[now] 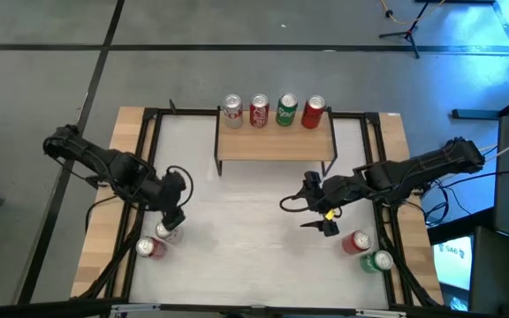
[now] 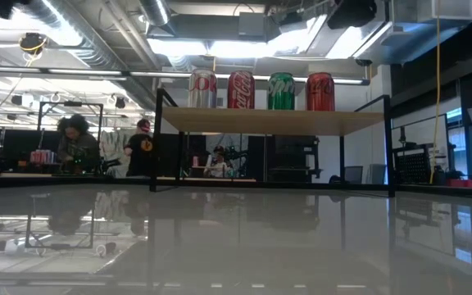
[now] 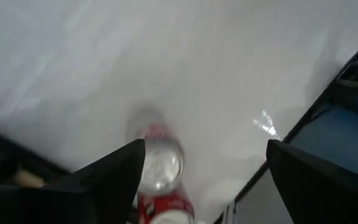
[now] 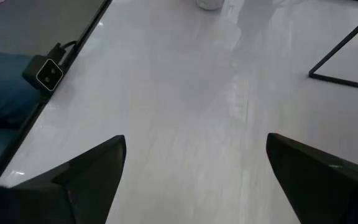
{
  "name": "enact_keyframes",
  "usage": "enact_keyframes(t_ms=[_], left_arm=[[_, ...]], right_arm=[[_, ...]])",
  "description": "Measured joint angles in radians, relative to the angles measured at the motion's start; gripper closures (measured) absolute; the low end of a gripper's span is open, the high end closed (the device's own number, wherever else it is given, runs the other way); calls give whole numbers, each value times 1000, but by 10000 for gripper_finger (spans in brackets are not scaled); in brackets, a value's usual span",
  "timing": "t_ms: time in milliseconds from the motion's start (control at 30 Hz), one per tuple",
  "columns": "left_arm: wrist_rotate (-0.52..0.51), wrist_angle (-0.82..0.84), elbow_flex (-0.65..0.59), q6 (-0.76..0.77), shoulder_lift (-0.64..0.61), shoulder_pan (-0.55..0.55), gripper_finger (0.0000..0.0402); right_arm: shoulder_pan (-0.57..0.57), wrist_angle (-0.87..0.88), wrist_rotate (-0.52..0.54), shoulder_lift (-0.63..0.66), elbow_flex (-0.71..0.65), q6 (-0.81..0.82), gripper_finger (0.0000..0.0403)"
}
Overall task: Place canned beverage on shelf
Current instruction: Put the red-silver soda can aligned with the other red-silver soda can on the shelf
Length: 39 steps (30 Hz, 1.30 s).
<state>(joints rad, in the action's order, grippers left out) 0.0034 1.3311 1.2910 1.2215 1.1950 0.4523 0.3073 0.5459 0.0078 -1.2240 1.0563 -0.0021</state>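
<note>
The shelf (image 1: 275, 146), a light wood plank on thin black legs, stands at the table's far middle with several cans upright on its top (image 2: 269, 120). My left gripper (image 1: 173, 219) hangs open at the near left, pointing steeply down above a silver can (image 3: 157, 158) that stands on the table beside a red can (image 1: 151, 249); its fingers touch neither. My right gripper (image 1: 312, 208) hovers open right of the middle, over bare table (image 4: 191, 112). A red can (image 1: 356, 241) and a green can (image 1: 378, 261) stand near the right edge.
Black frame bars (image 1: 148, 159) run along the table's left and right sides, with wooden strips (image 1: 104, 221) outside them. A shelf leg (image 4: 347, 56) is close to my right gripper. The white tabletop (image 1: 254, 230) between the arms is bare.
</note>
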Motion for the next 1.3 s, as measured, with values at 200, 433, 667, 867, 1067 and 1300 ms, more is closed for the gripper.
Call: enact_keyframes(t_ms=[200,433,667,867,1067,1300], left_arm=[[15,21,-23,135,18,99,76],[11,23,-68,232,49,175,76],[18,16,-146,364,57,207,76],[32,-44,-185,377,57,215,76],[8,-59,-186,377,57,215,76],[-24,-56,-186,400,64,215,76]], right_arm=[[0,-2,-51,-1,-5,80,20],[0,-1,-53,-1,-5,84,20],[0,-10,-53,-1,-5,83,20],[0,-10,-53,-1,-5,84,20],[0,-10,-53,-1,-5,83,20],[0,-10,-53,-1,-5,83,20]])
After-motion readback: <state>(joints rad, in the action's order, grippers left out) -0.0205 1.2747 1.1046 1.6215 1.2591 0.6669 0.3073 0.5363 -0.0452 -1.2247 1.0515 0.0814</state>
